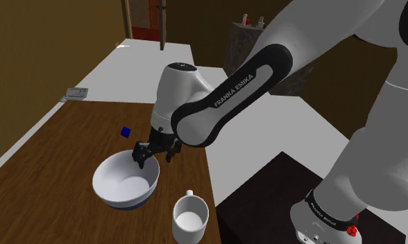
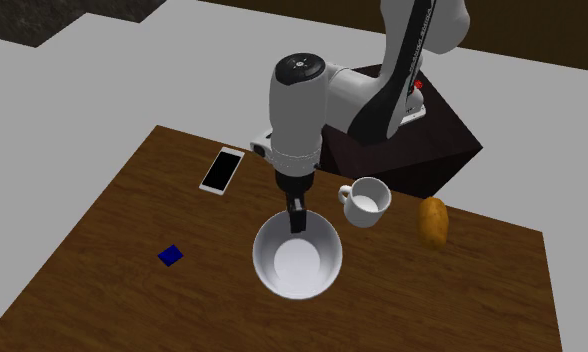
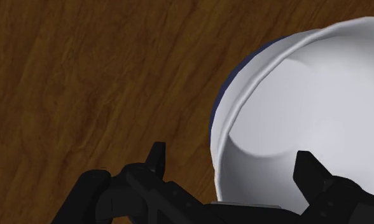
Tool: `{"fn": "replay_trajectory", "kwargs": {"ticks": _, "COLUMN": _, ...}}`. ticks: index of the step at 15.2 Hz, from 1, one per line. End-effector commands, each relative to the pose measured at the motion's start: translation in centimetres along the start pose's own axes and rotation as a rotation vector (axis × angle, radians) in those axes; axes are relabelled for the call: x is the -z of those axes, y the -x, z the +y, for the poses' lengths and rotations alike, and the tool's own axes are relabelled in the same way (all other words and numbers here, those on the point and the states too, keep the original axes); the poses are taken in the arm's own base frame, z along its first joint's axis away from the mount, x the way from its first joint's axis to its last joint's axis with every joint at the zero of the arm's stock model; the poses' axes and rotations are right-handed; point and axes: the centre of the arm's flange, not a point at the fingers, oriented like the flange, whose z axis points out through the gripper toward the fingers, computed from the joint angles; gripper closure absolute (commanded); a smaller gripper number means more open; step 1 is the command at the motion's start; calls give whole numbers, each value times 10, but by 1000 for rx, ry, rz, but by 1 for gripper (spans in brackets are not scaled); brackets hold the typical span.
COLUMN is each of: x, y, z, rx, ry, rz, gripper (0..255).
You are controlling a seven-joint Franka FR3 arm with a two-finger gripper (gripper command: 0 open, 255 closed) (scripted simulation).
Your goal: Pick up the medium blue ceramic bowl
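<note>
The bowl (image 1: pixel 123 181) (image 2: pixel 300 262) (image 3: pixel 306 108) is white inside with a dark blue band low on its outside, and it stands upright on the wooden table (image 1: pixel 43 166). My black gripper (image 1: pixel 154 154) (image 2: pixel 298 215) (image 3: pixel 229 162) hangs at the bowl's rim on the side toward the arm. It is open, with one finger (image 3: pixel 155 159) outside the wall and the other (image 3: pixel 304 167) inside the bowl. The rim runs between them, and neither finger plainly touches it.
A white mug (image 1: pixel 190 216) (image 2: pixel 367 202) stands close beside the bowl near the table's edge. A small blue cube (image 1: pixel 125 132) (image 2: pixel 170 256), a phone (image 2: pixel 222 169) and a brown roll-shaped thing (image 2: pixel 434 221) lie farther off. The dark stand (image 2: pixel 422 140) adjoins the table.
</note>
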Motion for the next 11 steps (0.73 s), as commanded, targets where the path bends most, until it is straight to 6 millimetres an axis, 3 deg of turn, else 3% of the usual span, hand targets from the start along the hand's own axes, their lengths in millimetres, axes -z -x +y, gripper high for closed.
{"fn": "replay_trajectory", "kwargs": {"ticks": 1, "x": -11, "y": 0, "z": 2, "rx": 0, "ry": 0, "rz": 0, "gripper": 0}}
{"fn": "replay_trajectory", "kwargs": {"ticks": 3, "x": -24, "y": 1, "z": 5, "rx": 0, "ry": 0, "rz": 0, "gripper": 0}}
{"fn": "replay_trajectory", "kwargs": {"ticks": 5, "x": -24, "y": 1, "z": 5, "rx": 0, "ry": 0, "rz": 0, "gripper": 0}}
{"fn": "replay_trajectory", "kwargs": {"ticks": 6, "x": -24, "y": 1, "z": 4, "rx": 0, "ry": 0, "rz": 0, "gripper": 255}}
{"fn": "replay_trajectory", "kwargs": {"ticks": 11, "x": -24, "y": 1, "z": 5, "rx": 0, "ry": 0, "rz": 0, "gripper": 255}}
